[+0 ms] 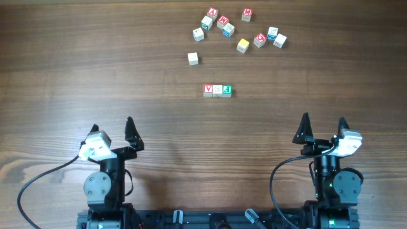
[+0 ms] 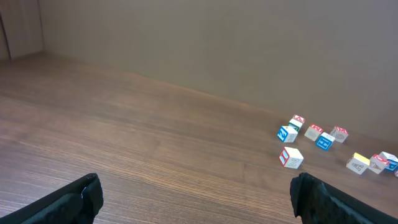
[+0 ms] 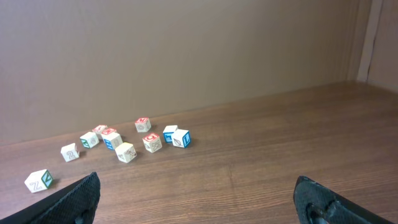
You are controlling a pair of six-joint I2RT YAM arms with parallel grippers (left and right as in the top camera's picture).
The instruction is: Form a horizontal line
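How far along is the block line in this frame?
Done: three blocks sit side by side in a short horizontal row mid-table. In hand: nothing; the left gripper and right gripper are open, empty, near their bases. Left: roughly eleven loose blocks lie scattered beyond it, a white block nearest.

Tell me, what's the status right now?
Left gripper, right gripper: open, empty. Three small lettered wooden cubes lined up; loose cubes scattered beyond. Nothing blocking.

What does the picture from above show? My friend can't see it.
Three blocks sit side by side in a short row on the wooden table. More loose blocks lie scattered beyond it. The left gripper and right gripper are open near the bottom, holding nothing.
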